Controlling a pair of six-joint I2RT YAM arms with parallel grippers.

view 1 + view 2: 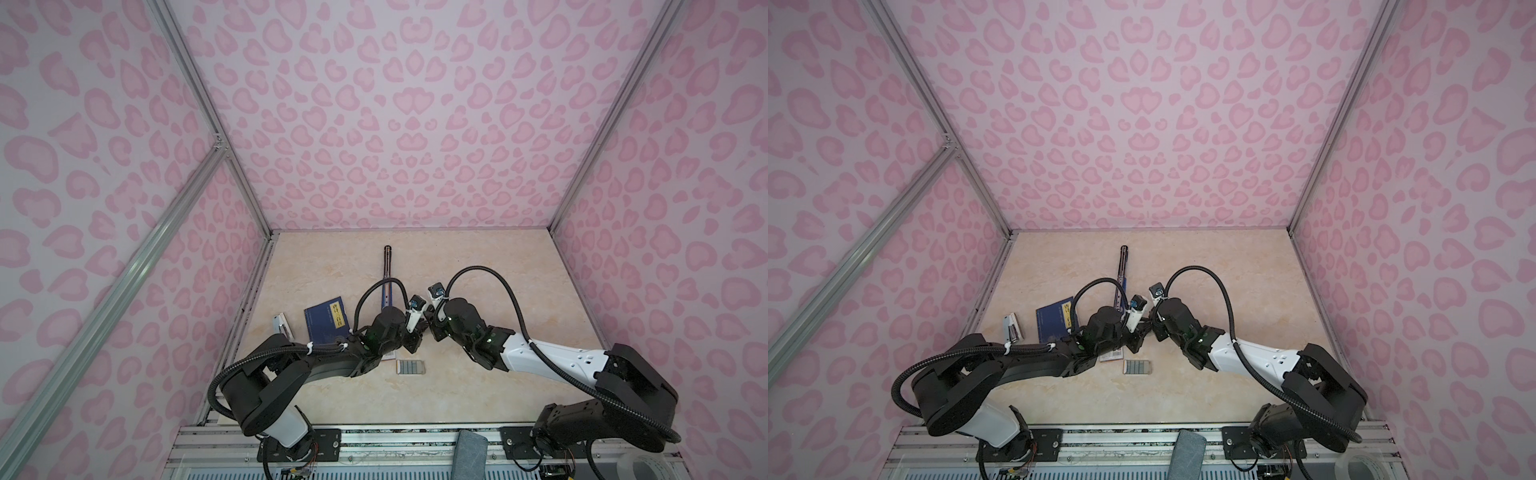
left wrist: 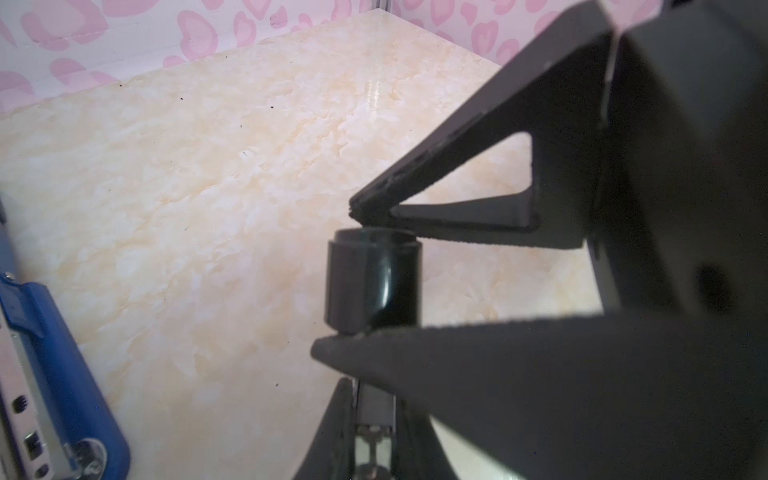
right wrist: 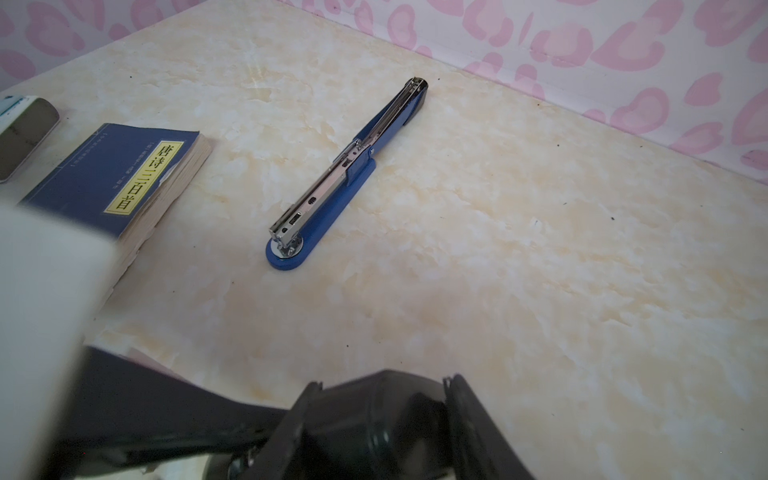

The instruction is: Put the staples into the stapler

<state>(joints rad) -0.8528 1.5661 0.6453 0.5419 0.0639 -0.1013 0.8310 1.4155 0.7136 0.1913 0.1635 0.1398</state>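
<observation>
The blue stapler (image 1: 387,270) (image 3: 345,174) lies opened out flat at the table's middle back, metal channel up. Staples (image 1: 410,367) (image 1: 1137,366) sit as grey strips in a pale tray near the front, beside the barcoded white box (image 1: 390,354). Both grippers meet above the table between tray and stapler. My left gripper (image 2: 374,392) (image 1: 417,332) is shut on a thin grey strip (image 2: 376,405) that looks like staples. My right gripper (image 3: 380,384) (image 1: 430,328) crosses just ahead of it. Its fingers (image 2: 478,137) touch both ends of a dark glossy cylinder (image 2: 374,282).
A dark blue booklet (image 1: 326,318) (image 3: 120,174) lies left of the grippers. A small grey-white device (image 1: 282,324) sits near the left wall. Pink patterned walls close three sides. A grey pad (image 1: 467,453) and a tape roll (image 1: 640,465) rest on the front rail.
</observation>
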